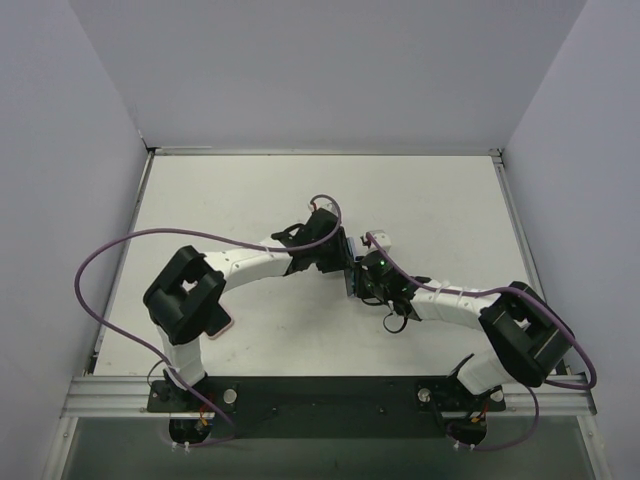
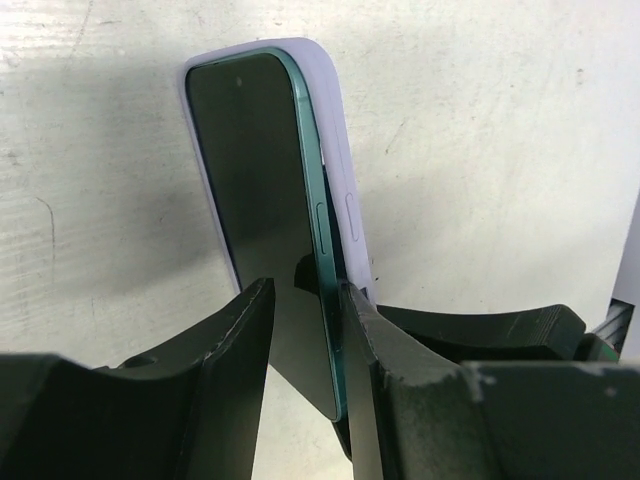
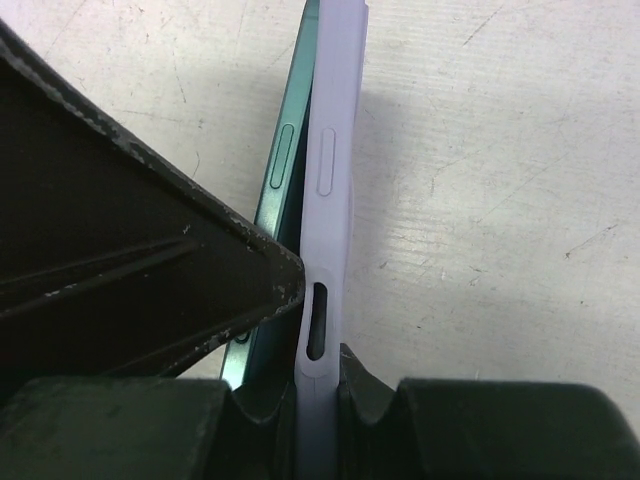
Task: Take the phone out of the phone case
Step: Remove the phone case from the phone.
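The phone (image 2: 258, 190) sits between my left gripper's part-open fingers, one long edge lifted out of the phone case (image 3: 335, 120), whose wall my right gripper (image 3: 320, 330) clamps (soft lavender, likely stretchy). Pulling crookedly could snag the corner beyond my fingertips and make either grip slip.

On my screen the phone (image 2: 262, 200) has a glossy black display and a dark teal-green frame. The case (image 2: 332, 110) is plain pale lilac, with no print on it. The left gripper (image 2: 305, 300) and the right gripper (image 3: 322, 330) are both matte black, with pale chipped specks along the finger edges. The table (image 1: 250, 190) is off-white, marked with faint grey scuffs and hairline scratches. The arms (image 1: 250, 262) are white with black joints, the cables (image 1: 110, 250) are purple, and the walls (image 1: 320, 70) are a pale grey-lilac.
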Controlling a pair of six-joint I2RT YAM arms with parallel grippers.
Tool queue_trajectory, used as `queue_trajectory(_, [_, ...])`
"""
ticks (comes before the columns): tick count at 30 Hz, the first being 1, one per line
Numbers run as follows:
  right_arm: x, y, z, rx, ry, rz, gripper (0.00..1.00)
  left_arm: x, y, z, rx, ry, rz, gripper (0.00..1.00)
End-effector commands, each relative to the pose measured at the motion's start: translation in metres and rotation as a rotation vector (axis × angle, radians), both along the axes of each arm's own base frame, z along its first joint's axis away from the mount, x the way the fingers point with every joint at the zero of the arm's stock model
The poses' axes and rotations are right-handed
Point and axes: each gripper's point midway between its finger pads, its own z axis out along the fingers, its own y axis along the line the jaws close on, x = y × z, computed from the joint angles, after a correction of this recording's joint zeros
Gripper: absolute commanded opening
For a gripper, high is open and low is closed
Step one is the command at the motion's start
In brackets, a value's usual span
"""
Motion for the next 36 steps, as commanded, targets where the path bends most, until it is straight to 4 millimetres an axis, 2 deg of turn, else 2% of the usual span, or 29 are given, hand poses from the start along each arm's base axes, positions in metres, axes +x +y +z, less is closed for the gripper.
queue_trajectory(1, [-0.014,-0.001,0.005,-0.019,0.041,0.038,0.00,-0.017,0.074,-0.074,0.421,0.117,0.082,0.42])
queue_trajectory(5, [-0.012,-0.002,0.008,-0.008,0.030,0.027,0.00,-0.017,0.092,-0.078,0.531,0.147,0.135,0.41])
queue_trajectory(8, [-0.012,-0.002,0.008,-0.006,0.029,0.022,0.00,-0.017,0.098,-0.080,0.574,0.158,0.159,0.40])
queue_trajectory(20, [-0.013,-0.004,0.006,0.005,0.031,0.008,0.00,-0.014,0.104,-0.082,0.630,0.148,0.188,0.37])
queue_trajectory(23, [-0.014,-0.003,0.008,0.009,0.029,0.011,0.00,-0.014,0.103,-0.085,0.630,0.151,0.185,0.27])
queue_trajectory(29, [-0.014,-0.005,0.007,0.011,0.029,0.001,0.00,-0.016,0.106,-0.087,0.641,0.154,0.182,0.18])
queue_trajectory(30, [-0.014,-0.006,0.007,0.013,0.030,-0.001,0.00,-0.017,0.107,-0.089,0.642,0.157,0.182,0.09])
queue_trajectory(32, [-0.011,-0.012,0.008,0.021,0.032,-0.029,0.00,-0.017,0.107,-0.085,0.634,0.156,0.181,0.00])
queue_trajectory(36, [-0.002,-0.028,0.008,0.065,0.066,-0.108,0.00,-0.017,0.103,-0.070,0.601,0.133,0.156,0.00])
